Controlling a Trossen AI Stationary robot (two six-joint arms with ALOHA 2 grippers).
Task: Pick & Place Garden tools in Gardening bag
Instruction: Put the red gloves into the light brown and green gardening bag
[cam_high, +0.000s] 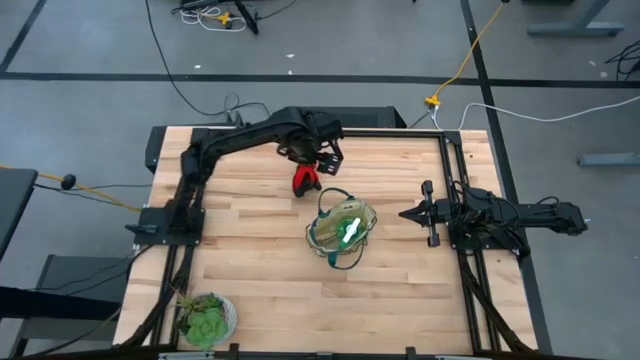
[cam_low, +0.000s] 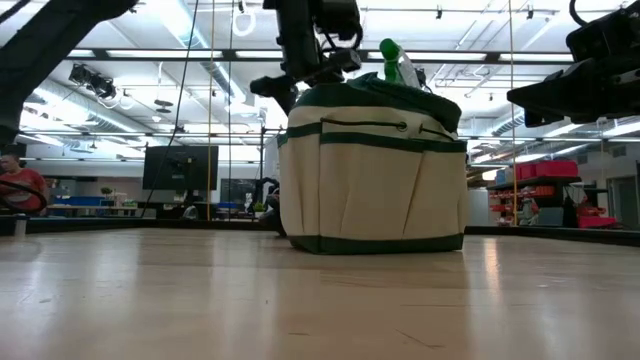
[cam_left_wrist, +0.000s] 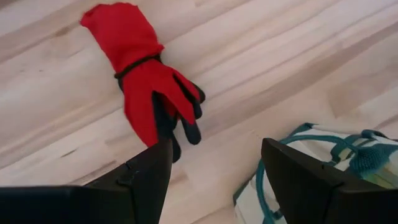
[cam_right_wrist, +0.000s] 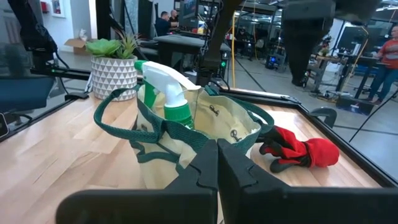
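High view: left gripper (cam_high: 322, 163) released above glove bundle (cam_high: 304, 179), gardening bag (cam_high: 342, 228) beside; right gripper (cam_high: 427, 212) clenched.

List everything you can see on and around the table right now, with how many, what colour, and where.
bag: one, beige with green rim, table middle
spray bottle: one, green with white nozzle, standing in the bag
glove bundle: one, red and black, flat on the table beside the bag
potted plant: one, green in a white pot, table's near left corner
table: one, pale wood
left gripper: open, above the glove bundle
right gripper: shut, at the table's right side, apart from the bag
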